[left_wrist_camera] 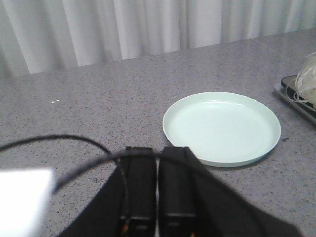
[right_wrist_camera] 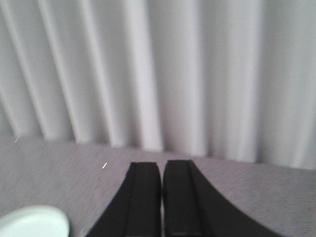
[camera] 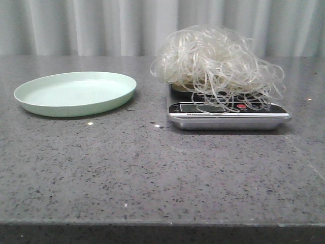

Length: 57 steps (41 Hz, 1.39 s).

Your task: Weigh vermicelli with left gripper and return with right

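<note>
The vermicelli [camera: 218, 63], a fluffy mass of thin whitish strands, lies piled on a silver kitchen scale [camera: 228, 116] at the right of the table; loops hang over its display. A bit of it shows in the left wrist view [left_wrist_camera: 307, 81]. The pale green round plate [camera: 75, 93] stands empty at the left; it also shows in the left wrist view [left_wrist_camera: 221, 127] and in the right wrist view [right_wrist_camera: 32, 222]. My left gripper [left_wrist_camera: 157, 150] is shut and empty, near the plate's rim. My right gripper [right_wrist_camera: 161, 165] is shut and empty, facing the curtain. Neither gripper shows in the front view.
A grey speckled table [camera: 152, 173] runs to a front edge near the camera. A white pleated curtain [camera: 101, 25] hangs behind it. A black cable [left_wrist_camera: 59, 143] crosses the left wrist view above the fingers.
</note>
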Motion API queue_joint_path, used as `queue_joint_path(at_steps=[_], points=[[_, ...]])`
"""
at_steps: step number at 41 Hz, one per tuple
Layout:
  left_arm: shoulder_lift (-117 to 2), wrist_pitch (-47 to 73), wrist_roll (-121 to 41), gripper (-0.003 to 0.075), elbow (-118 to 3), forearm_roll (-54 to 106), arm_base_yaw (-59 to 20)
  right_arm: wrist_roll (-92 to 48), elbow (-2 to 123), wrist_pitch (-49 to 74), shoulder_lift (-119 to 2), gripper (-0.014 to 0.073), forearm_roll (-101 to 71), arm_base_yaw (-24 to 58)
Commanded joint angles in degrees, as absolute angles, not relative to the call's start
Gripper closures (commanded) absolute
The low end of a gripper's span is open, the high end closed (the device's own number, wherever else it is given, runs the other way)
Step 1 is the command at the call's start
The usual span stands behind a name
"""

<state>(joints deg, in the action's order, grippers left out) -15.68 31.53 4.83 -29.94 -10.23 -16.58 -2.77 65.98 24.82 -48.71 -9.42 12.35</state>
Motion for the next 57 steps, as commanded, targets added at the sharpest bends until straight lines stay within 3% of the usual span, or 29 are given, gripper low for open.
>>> queue_joint_path(at_steps=[1, 7, 10, 26, 52, 57], points=[[-16.21, 26.93, 5.38, 0.0583, -31.47, -10.56, -16.48, -6.85, 71.16, 24.71, -54.44, 0.0260, -9.21, 17.10], [-16.21, 26.84, 5.38, 0.0583, -31.47, -10.56, -16.48, -8.54, 75.60, 28.78, -63.26, 0.0033, -9.21, 23.89], [-16.21, 26.72, 5.38, 0.0583, -31.47, -10.56, -16.48, -8.54, 77.33, 31.66, -66.93, -0.0030, -9.21, 25.75], [-16.21, 26.63, 5.38, 0.0583, -31.47, -10.56, -16.48, -11.19, 81.18, 39.40, -81.39, -0.0026, -9.01, 29.56], [-16.21, 26.63, 5.38, 0.0583, -31.47, -10.56, -16.48, -11.19, 81.11, 48.50, -93.44, -0.0026, 0.00, 29.45], [-16.21, 26.63, 5.38, 0.0583, -31.47, -10.56, -16.48, -11.19, 81.11, 49.40, -94.54, 0.0045, 0.00, 29.45]])
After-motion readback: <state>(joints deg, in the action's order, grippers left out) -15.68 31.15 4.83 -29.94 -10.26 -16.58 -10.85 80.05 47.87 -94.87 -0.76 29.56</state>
